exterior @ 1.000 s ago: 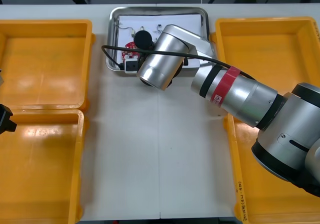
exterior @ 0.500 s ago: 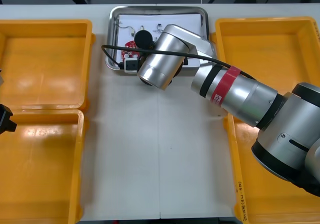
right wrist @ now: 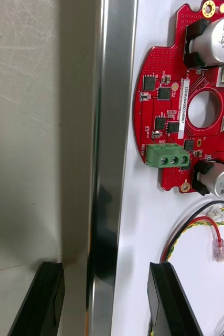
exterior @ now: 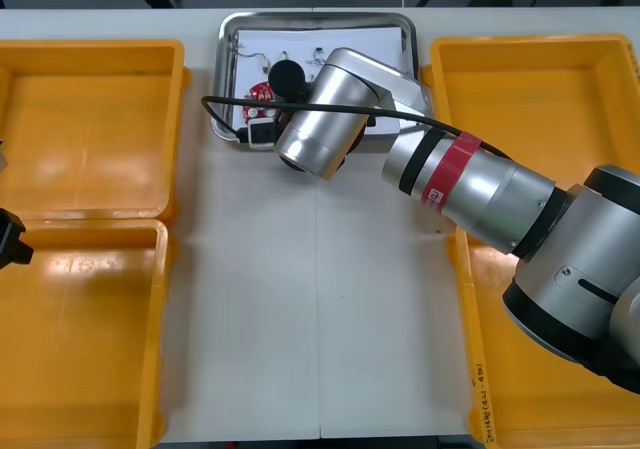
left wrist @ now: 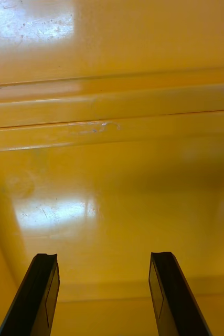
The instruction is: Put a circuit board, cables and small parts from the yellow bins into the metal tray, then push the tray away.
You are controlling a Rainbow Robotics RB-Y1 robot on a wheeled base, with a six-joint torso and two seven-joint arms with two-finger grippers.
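The metal tray (exterior: 310,16) lies at the table's far middle, white inside. In it rest a round red circuit board (right wrist: 169,105), a red and yellow cable (right wrist: 193,231) and small metal parts (exterior: 320,54). My right arm reaches across to the middle of the tray's near edge. My right gripper (right wrist: 109,302) is open and stands astride the tray's rim (right wrist: 117,131), one finger outside over the table, the other inside over the white liner. My left gripper (left wrist: 104,294) is open with nothing between its fingers, parked over a yellow bin's bare floor (left wrist: 117,184).
Two yellow bins (exterior: 90,129) (exterior: 80,339) stand on the left and two (exterior: 540,99) (exterior: 500,409) on the right. The left gripper (exterior: 10,239) peeks in at the left edge. A black cable (exterior: 215,109) loops off the right wrist.
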